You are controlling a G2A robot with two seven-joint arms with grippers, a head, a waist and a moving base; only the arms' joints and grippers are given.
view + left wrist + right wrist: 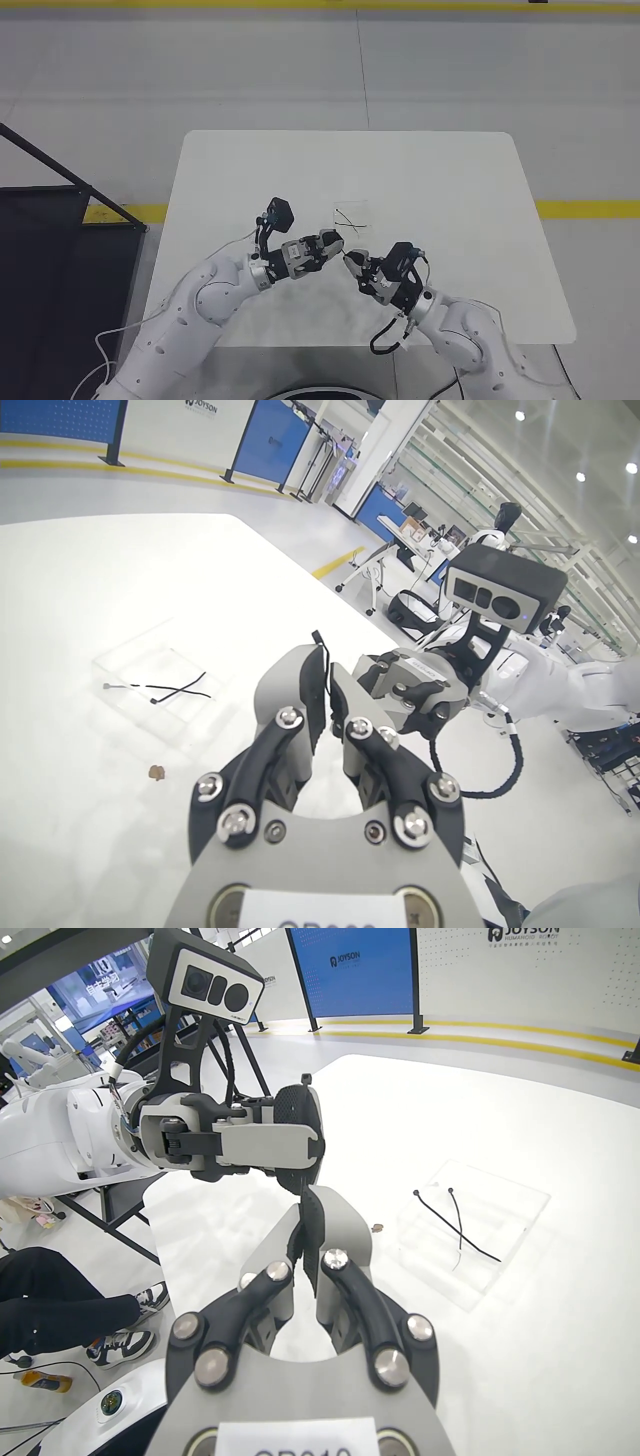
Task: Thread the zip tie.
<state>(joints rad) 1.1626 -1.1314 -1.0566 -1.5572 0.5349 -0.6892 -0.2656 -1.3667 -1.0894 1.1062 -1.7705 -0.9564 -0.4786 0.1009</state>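
The left gripper (327,667) is slightly open around the thin black plastic zip tie (317,637). The tie stands roughly upright across the pads, with its little square head poking out on top. The right gripper (306,1215) has its pads pressed together, tip just beside the left one's fingertips. A bit farther out on the white table (450,180) I've got a clear flat tray (500,1210) with two more black zip ties (459,1223) lying crossed in an X.
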